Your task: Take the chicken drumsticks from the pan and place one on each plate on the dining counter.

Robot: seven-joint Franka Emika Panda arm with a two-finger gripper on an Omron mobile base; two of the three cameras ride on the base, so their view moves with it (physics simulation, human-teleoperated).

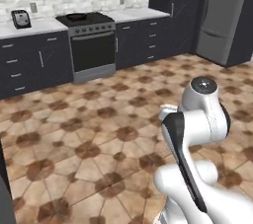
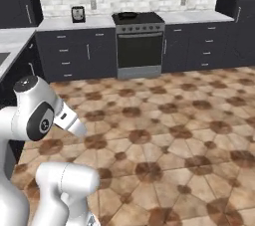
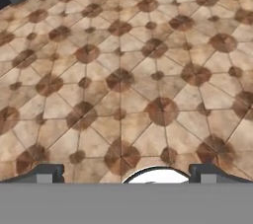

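Dark cabinets run along the far wall over a wide stretch of brown patterned tile floor (image 1: 74, 134), which gives me loads of open room to drive. Going left to right: a small black toaster (image 1: 21, 18) on the pale worktop (image 1: 29, 28), then the steel oven range (image 1: 91, 45) with the round dark cast-iron skillet (image 1: 76, 17) on top. I can't make out the drumsticks from here; I'd guess they're light, greasy and lumpy, best pinched across the thick meaty end. My two-finger gripper (image 3: 126, 176) hangs over bare floor, jaws spread wide, holding nothing. Watch the pan rim and range edge.
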